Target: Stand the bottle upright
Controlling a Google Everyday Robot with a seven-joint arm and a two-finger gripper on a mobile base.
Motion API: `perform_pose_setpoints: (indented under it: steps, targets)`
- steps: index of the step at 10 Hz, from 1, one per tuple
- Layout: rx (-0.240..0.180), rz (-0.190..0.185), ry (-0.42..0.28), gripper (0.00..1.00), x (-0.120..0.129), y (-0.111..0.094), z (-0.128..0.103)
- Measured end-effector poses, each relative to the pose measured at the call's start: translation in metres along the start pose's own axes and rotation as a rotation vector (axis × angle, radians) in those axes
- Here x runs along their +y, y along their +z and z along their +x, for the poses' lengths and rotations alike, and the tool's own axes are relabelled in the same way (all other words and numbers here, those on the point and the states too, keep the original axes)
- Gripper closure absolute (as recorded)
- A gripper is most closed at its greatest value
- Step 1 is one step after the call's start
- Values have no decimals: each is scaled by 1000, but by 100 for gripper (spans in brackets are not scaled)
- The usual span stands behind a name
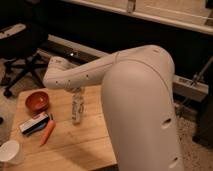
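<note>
The bottle point(76, 109) is slim, whitish and translucent, and stands close to upright on the wooden table point(85, 145), near its middle. Its base is at or just above the tabletop. My gripper point(77, 93) comes down from the white arm right above it and is shut on the bottle's top. The cap is hidden inside the gripper.
A red-brown bowl point(37, 101) sits to the left of the bottle. A flat dark-and-white box point(34, 123) and an orange carrot point(47, 132) lie at the front left. A white paper cup point(10, 152) stands at the front left corner. An office chair point(22, 55) stands behind the table.
</note>
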Motion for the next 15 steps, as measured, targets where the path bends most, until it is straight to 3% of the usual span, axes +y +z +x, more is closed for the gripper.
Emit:
perform_pose_setpoints:
  steps: [8, 10, 15]
  targets:
    - [117, -29, 51, 88, 1, 0, -4]
    - [134, -36, 59, 74, 1, 0, -6]
    - [183, -45, 73, 24, 0, -1, -8]
